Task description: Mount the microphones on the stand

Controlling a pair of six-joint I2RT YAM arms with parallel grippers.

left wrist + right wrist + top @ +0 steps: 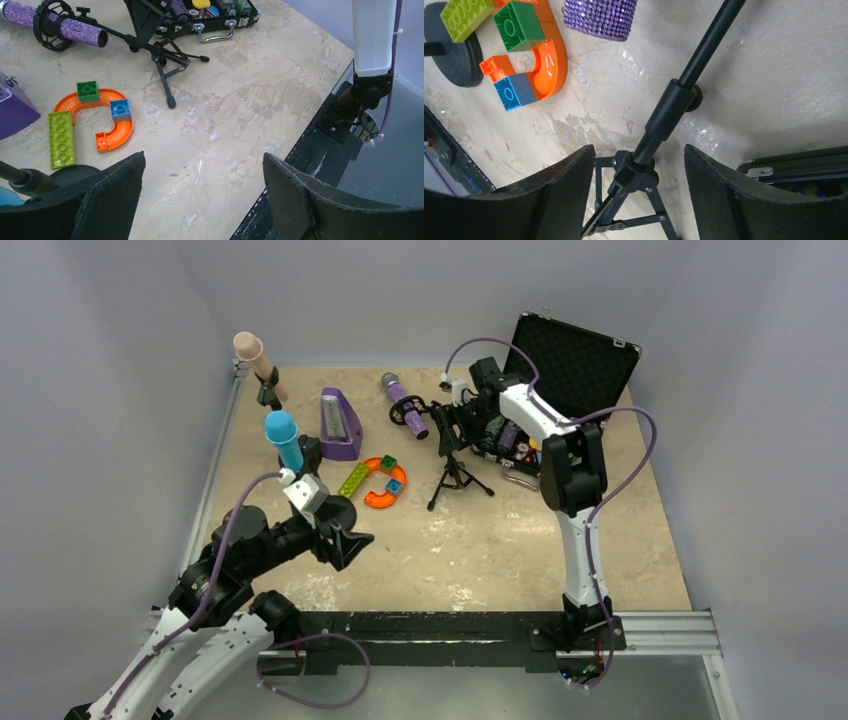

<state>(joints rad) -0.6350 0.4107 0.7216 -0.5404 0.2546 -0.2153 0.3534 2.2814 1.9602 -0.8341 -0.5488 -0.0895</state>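
The glittery purple microphone (405,400) lies across the ring clamp of a black tripod stand (456,468). Its body also shows in the left wrist view (60,27) and at the top of the right wrist view (599,17). My right gripper (452,420) is open over the tripod; in its own view (639,150) the stand's pole (674,105) runs between the fingers with a gap on each side. The pink-beige microphone (248,345) and the light blue microphone (283,435) stand upright on stands at the left. My left gripper (345,535) (204,156) hangs open over bare table, holding nothing.
A purple metronome (340,425) stands beside the blue microphone. An orange curved track with toy bricks (383,480) lies in the middle. An open black case (565,370) sits at the back right behind my right arm. A black rail (450,625) runs along the near edge.
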